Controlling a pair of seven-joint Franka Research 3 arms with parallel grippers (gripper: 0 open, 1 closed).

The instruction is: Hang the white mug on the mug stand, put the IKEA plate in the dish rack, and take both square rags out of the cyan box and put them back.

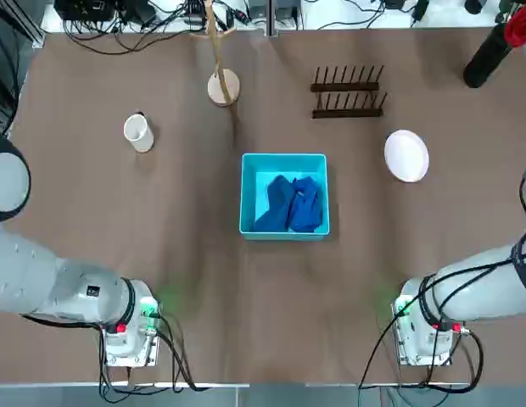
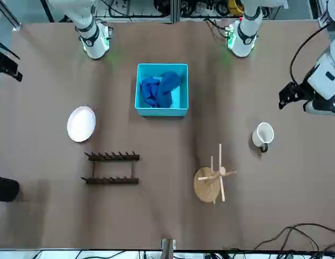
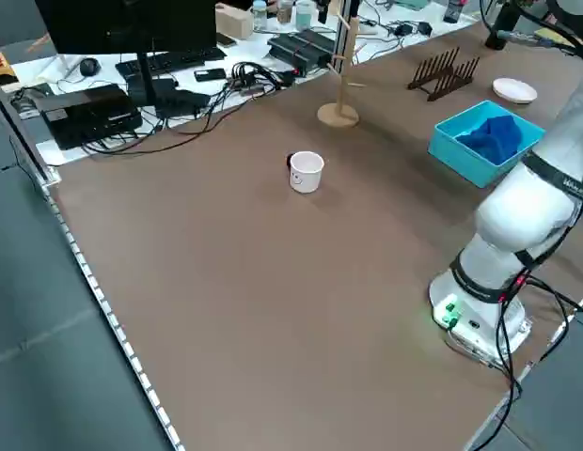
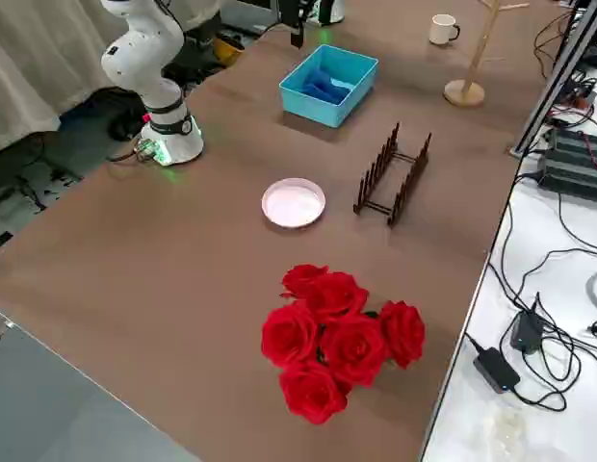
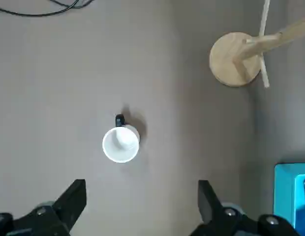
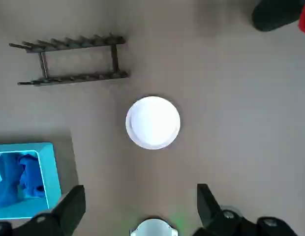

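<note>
Wrist views showed 0 jobs done: mug (image 5: 121,144) ahead of open left jaws (image 5: 142,206), plate (image 6: 153,123) beyond open right jaws (image 6: 141,209), 2 rags (image 1: 290,204) boxed.

brown table (image 1: 204,322) bears mug (image 1: 138,133), stand (image 1: 223,87), box (image 1: 284,232), rack (image 1: 348,113), plate (image 1: 406,156).

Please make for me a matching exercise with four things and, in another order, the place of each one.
1. white mug
2. white plate
3. blue rags
4. mug stand

A. inside the cyan box
B. on the table, nearest the dish rack
C. on the table, holding no mug
D. on the table, handle outward, empty

1-D; 2-B; 3-A; 4-C
</note>
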